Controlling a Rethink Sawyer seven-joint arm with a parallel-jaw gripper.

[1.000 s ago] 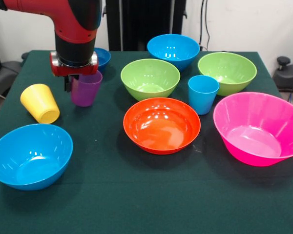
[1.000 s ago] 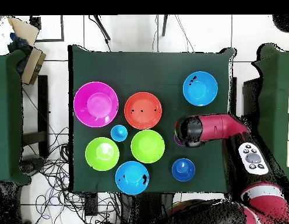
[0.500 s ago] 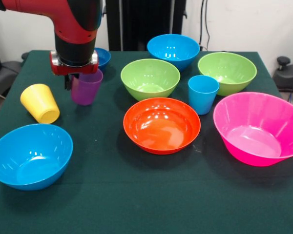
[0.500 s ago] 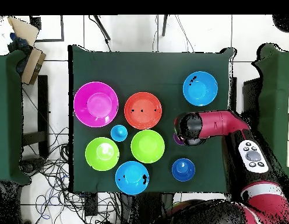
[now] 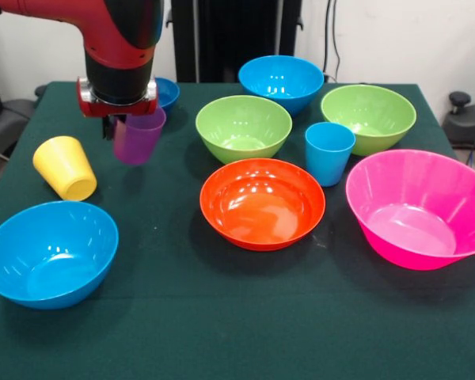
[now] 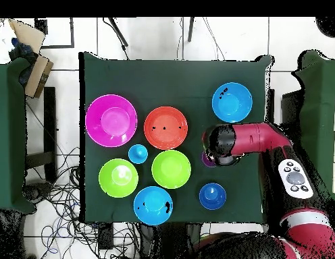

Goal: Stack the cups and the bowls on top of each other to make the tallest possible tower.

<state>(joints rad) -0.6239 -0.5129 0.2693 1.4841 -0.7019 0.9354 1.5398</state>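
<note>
Front view: the claw [image 5: 120,120] hangs at the far left of the worktop [image 5: 222,317], closed on the rim of the purple cup [image 5: 138,134], which looks lifted just clear of the cloth. The yellow cup [image 5: 65,167] leans near left of it, with a blue bowl [image 5: 49,253] nearer. A small dark blue bowl [image 5: 166,93] sits behind the arm. The orange bowl [image 5: 262,203] is in the middle, the pink bowl [image 5: 419,207] to the right, the blue cup [image 5: 328,153] between two green bowls [image 5: 243,127] [image 5: 369,117], and another blue bowl [image 5: 281,81] far behind.

Overhead view: the arm's wrist [image 6: 223,143] covers the claw; only a sliver of the purple cup [image 6: 207,159] shows beside the orange bowl [image 6: 165,127] and a green bowl [image 6: 171,168]
</note>
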